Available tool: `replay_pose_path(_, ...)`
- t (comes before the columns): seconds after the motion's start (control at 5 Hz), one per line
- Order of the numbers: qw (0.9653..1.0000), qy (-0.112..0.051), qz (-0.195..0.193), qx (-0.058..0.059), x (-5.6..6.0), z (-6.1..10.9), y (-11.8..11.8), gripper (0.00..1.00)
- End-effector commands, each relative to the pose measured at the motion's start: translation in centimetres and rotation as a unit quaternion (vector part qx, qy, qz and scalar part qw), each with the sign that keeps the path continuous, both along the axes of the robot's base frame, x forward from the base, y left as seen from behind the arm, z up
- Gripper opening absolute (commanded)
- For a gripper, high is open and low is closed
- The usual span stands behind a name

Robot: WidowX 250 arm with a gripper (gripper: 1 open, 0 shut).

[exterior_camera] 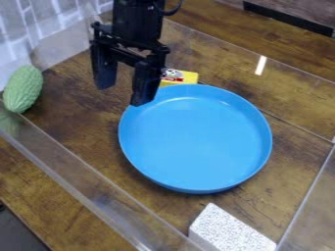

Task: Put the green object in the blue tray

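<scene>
The green object, a bumpy light-green oval, lies at the far left edge of the wooden table. The blue tray, a big round shallow dish, sits in the middle with nothing in it. My black gripper hangs open above the table, just off the tray's upper-left rim, its two fingers pointing down with nothing between them. A wide stretch of bare table separates it from the green object on its left.
A small yellow block sits behind the gripper at the tray's far rim. A speckled white-grey pad lies at the bottom edge. Clear plastic walls border the work area in front and on the left.
</scene>
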State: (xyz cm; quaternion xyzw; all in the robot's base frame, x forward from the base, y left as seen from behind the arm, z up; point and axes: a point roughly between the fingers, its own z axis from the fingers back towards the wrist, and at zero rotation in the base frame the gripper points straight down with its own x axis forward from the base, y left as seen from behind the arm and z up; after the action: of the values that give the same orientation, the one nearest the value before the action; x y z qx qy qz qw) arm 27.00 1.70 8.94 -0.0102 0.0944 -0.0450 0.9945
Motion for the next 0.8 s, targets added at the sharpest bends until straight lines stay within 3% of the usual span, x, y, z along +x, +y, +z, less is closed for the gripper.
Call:
replay_pose_path(0.0, 0.9999, -0.011, 0.002, 0.001, 0.04, 0.44, 0.72, 1.00)
replay_pose_path(0.6, 1.0000, -0.001, -0.008, -0.001, -0.60, -0.26, 1.63, 1.00)
